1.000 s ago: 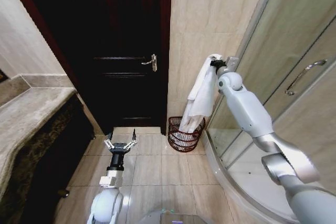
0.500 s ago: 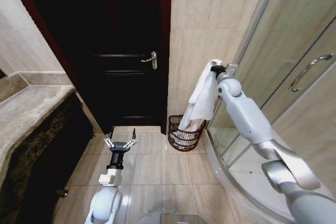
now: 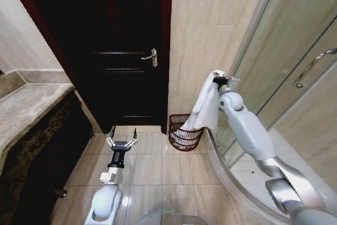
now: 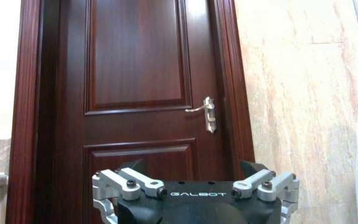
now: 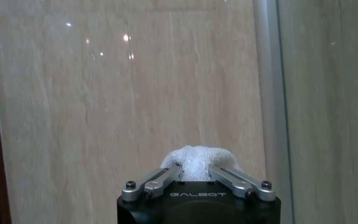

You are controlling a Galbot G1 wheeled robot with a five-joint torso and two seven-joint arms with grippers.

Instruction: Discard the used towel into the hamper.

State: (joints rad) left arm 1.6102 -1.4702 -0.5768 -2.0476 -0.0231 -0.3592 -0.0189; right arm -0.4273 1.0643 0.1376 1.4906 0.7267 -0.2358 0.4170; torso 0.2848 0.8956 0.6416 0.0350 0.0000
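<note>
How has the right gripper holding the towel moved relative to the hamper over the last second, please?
Yes: the right gripper has carried the white towel lower, toward the hamper.

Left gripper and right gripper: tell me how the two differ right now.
The left gripper hangs low over the floor tiles, facing the dark door; the right gripper is raised beside the shower glass. The left gripper's fingers are spread open and hold nothing; the right gripper's fingers are shut on the white towel, whose lower end hangs into the hamper. Both are black Galbot grippers with silver fingers.
</note>
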